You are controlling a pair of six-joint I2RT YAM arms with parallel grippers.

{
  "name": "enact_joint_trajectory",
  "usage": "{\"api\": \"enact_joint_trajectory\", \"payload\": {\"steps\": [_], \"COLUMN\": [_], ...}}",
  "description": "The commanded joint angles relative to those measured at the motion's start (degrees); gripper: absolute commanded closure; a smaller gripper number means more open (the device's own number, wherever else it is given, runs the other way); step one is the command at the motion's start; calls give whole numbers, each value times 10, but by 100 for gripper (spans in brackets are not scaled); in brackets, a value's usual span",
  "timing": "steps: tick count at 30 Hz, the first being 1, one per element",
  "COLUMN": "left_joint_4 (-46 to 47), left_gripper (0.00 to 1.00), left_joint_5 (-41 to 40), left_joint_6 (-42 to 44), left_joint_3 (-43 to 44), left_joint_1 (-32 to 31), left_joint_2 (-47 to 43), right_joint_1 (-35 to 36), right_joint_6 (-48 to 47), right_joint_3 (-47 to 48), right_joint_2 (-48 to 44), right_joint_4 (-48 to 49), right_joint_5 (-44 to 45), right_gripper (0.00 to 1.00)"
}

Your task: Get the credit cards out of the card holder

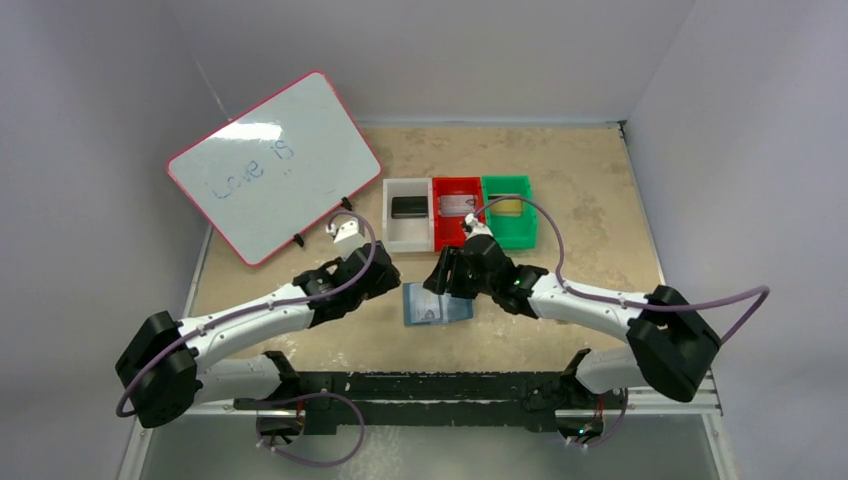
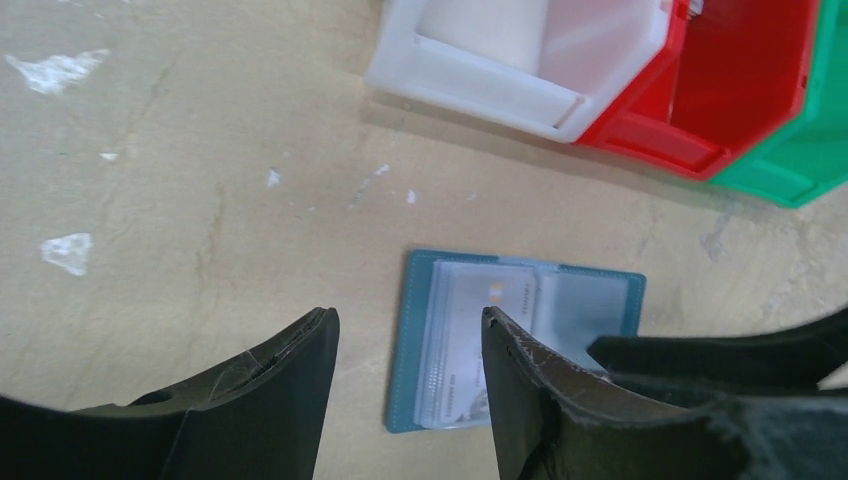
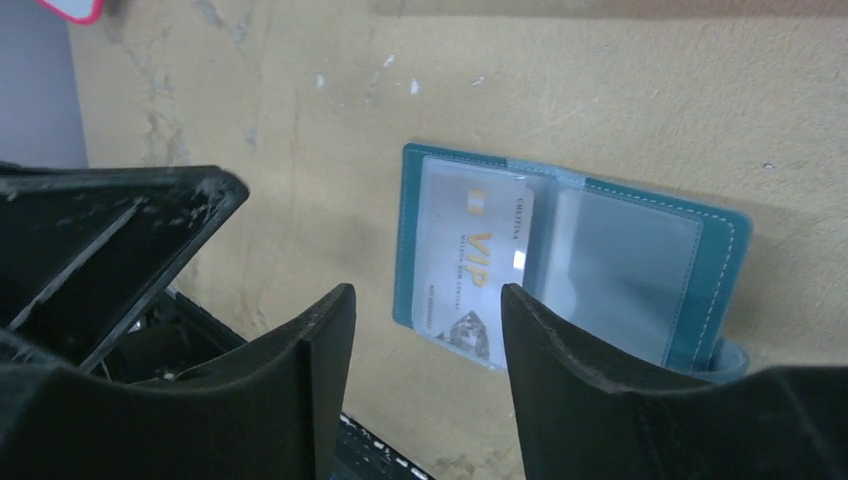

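Tan table (image 1: 600, 200), pale walls all round, and both arms are crowded in at the middle. Left gripper (image 2: 408, 330) has its fingers well apart with nothing between them, poised just off the holder's left side. Right gripper (image 3: 428, 300) is the same story (spread, empty), hanging by the holder's far edge, and its camera looks at a slant at the open pockets.

Out from the fingers: the holder (image 3: 725, 250) lies flat and open on the table between the two grippers, near the front edge. Its left pocket has a silvery VIP card (image 3: 480, 260) tucked in. The right pocket (image 3: 620, 270) looks like bare clear plastic (nothing in it that I can make out).

Further back, three bins sit in a row. The white bin (image 1: 408, 235) has a black card (image 1: 408, 207) in it, the red bin (image 1: 450, 232) a grey card (image 1: 457, 204), the green bin (image 1: 512, 235) a gold card (image 1: 507, 206). A whiteboard (image 1: 275, 165) is propped at the back left.

So my read is three cards out and sorted, one left to pull. That VIP card needs sliding free of its sleeve, likely with one gripper pinning the holder.
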Motion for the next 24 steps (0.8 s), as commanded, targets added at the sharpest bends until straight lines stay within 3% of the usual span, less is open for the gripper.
{"api": "enact_joint_trajectory", "payload": {"steps": [1,8,11,15,24], "left_joint_4": [62,82,105,119,114], "left_gripper": [46,50,53,54,60], "left_joint_5": [69,148,175,175,196], "left_joint_6": [33,52,52,58,78], "left_joint_3": [14,23,18,17,34], "left_joint_1": [2,2,1,-1,-14], "left_joint_2": [11,74,91,93,140], "right_joint_1": [-34,-65,-67,-69,-74], "right_joint_6": [-12,-21,-22,-23,23], "right_joint_3": [5,-37,-30,-36,-96], "right_joint_2": [21,58,85,100,99], "right_joint_4": [22,105,107,99,182], "right_joint_5": [-56,-149,-154,-148,-155], "right_gripper": [45,53,54,63,67]}}
